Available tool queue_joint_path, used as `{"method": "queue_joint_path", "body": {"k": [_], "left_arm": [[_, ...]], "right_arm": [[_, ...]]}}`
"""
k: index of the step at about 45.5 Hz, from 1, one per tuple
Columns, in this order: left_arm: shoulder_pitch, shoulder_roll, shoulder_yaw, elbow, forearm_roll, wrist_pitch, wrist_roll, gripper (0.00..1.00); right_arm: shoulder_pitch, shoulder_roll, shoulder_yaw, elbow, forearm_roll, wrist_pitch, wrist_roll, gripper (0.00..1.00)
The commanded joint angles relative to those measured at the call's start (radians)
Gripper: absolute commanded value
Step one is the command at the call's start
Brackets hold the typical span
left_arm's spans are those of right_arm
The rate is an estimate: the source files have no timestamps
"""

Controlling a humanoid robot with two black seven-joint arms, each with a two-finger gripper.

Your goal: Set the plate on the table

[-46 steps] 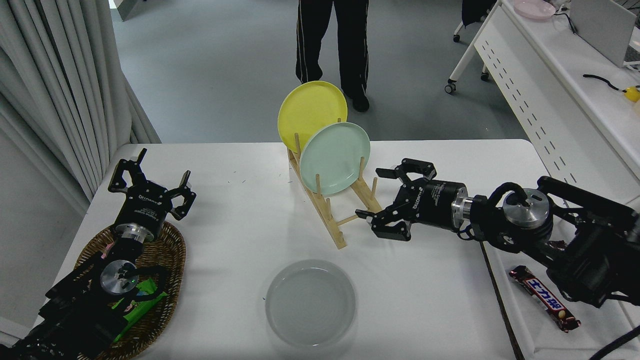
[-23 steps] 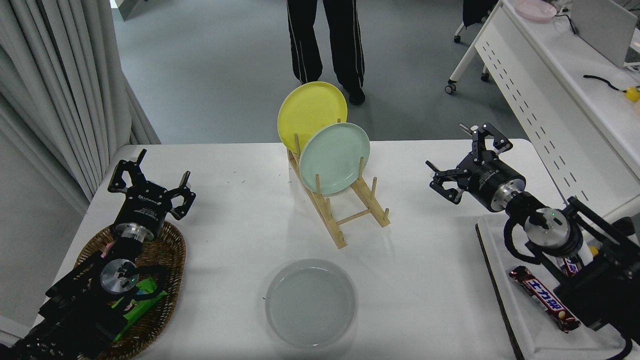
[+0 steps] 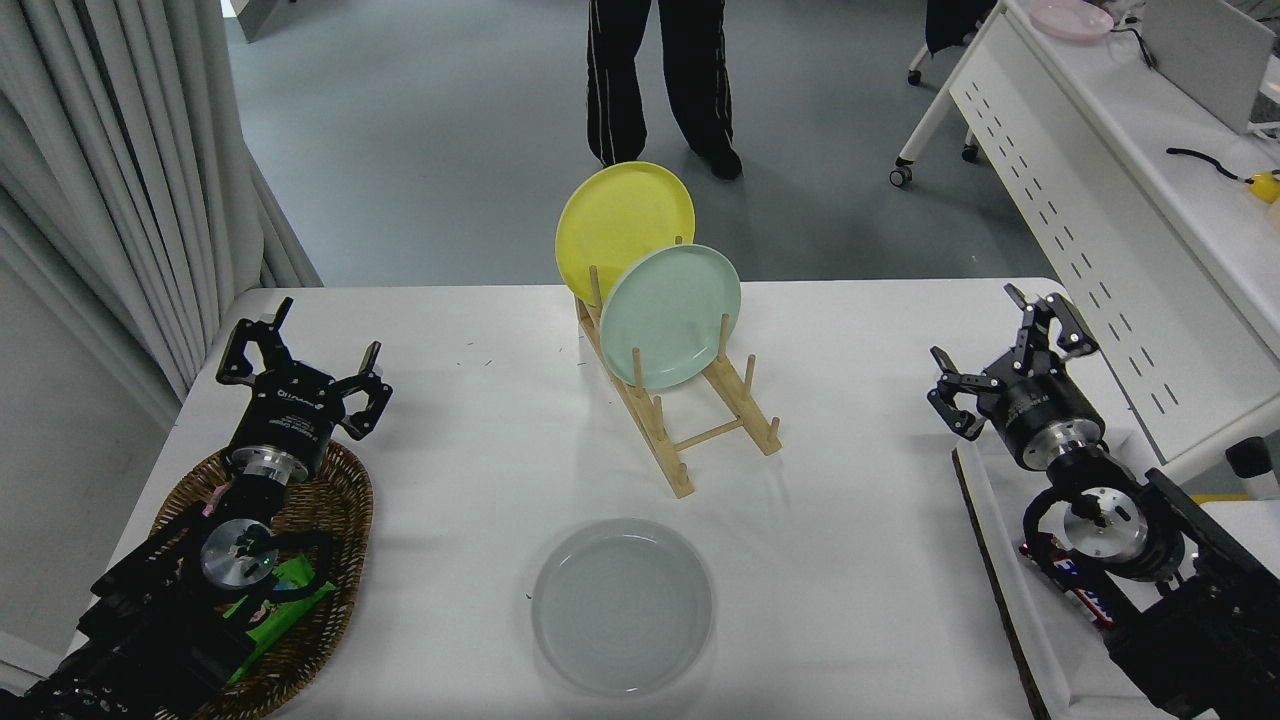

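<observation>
The light grey plate (image 3: 621, 605) lies flat on the white table (image 3: 860, 560) near the front edge, in the middle. My right gripper (image 3: 1003, 350) is open and empty at the table's right edge, far from the plate and pointing away from me. My left gripper (image 3: 300, 350) is open and empty, parked at the lower left above a wicker basket.
A wooden dish rack (image 3: 690, 420) stands mid-table holding a yellow plate (image 3: 622, 222) and a mint green plate (image 3: 672, 315) upright. A wicker basket (image 3: 330, 530) holds green packets at the left. A person's legs (image 3: 660, 80) are beyond the far edge. A white perforated desk (image 3: 1100, 170) is at the right.
My right gripper has pulled back from beside the dish rack to the table's right edge, staying open and empty. The grey plate has not moved. The person's legs have shifted.
</observation>
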Motion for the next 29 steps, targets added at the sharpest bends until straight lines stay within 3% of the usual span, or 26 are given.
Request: {"method": "queue_joint_path", "body": {"k": [1, 29], "left_arm": [[0.000, 0.000, 0.000, 0.000, 0.000, 0.000, 0.000, 1.00], [0.000, 0.000, 0.000, 0.000, 0.000, 0.000, 0.000, 1.00]], "right_arm": [[-0.018, 0.029, 0.022, -0.048, 0.002, 0.060, 0.036, 0.99], [-0.032, 0.046, 0.025, -0.077, 0.037, 0.067, 0.037, 0.99]]}}
